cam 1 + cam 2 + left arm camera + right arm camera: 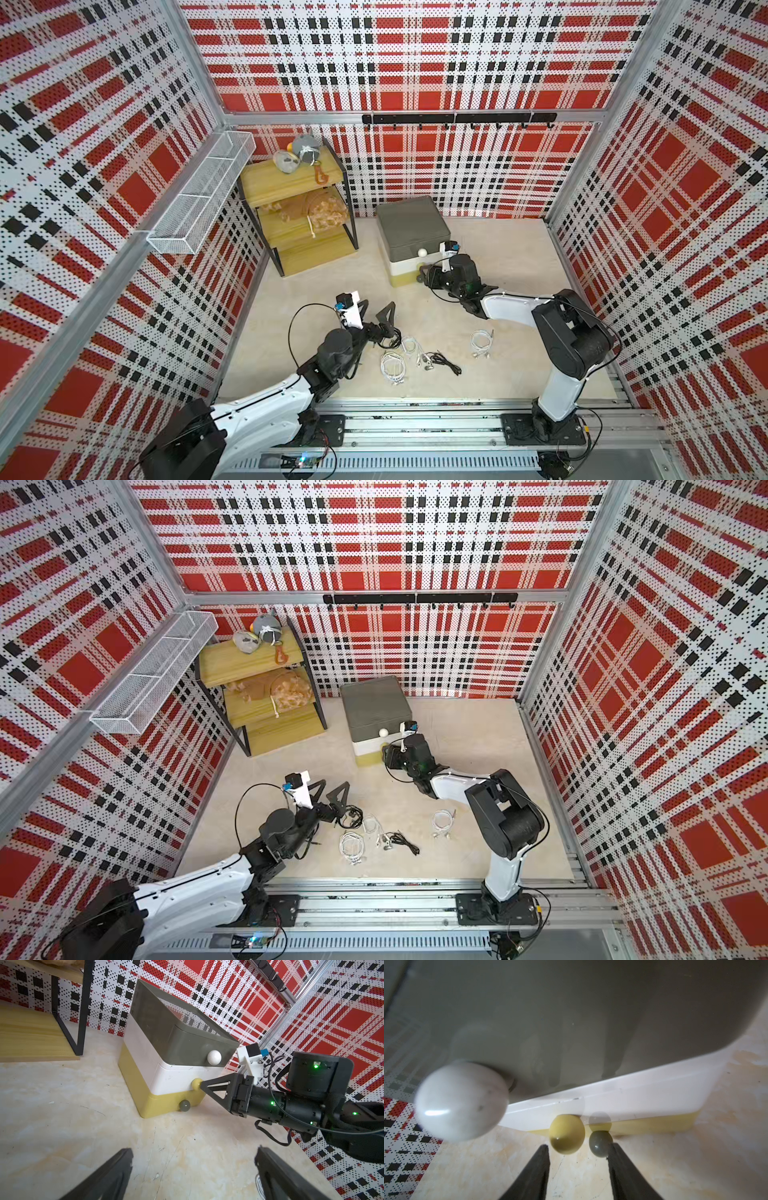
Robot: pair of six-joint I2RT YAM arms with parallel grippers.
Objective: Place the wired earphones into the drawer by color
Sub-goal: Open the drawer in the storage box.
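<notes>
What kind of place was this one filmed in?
Probably a staged robot test booth: plaid perforated walls, two arms mounted on a rail, and props like the drawer box and wooden shelf.

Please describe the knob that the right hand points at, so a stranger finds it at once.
Beside the tiered wooden shelf stands a small plastic cabinet of three drawers. On its white middle drawer sits a round yellow knob, just before the right hand; the white knob is above it, the grey knob below.
</notes>
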